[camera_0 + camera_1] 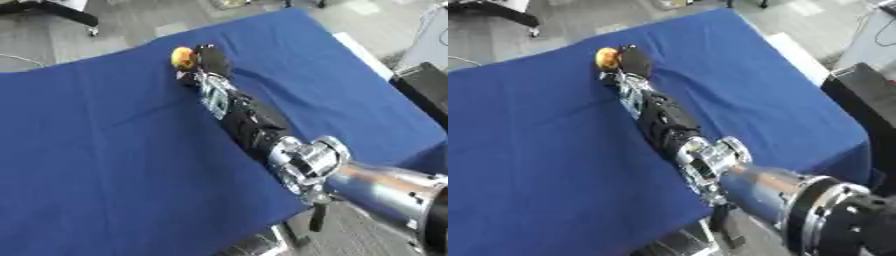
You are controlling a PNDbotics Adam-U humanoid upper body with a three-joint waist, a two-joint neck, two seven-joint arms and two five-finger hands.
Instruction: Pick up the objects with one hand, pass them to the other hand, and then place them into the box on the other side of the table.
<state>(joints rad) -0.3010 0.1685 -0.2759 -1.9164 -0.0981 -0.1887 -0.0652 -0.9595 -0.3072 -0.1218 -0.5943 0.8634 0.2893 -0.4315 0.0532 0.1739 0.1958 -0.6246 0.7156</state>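
A small round yellow-orange object lies near the far edge of the blue-covered table. My right arm stretches from the lower right across the cloth, and my right hand sits right beside the object on its right side, fingers bent around it and touching it. The palm side of the hand is hidden behind its black back. My left hand shows in neither view. No box on the table is in view.
A black case stands off the table's right edge, with a white strip along the far right side. A dark wheeled base stands on the grey floor beyond the far left corner.
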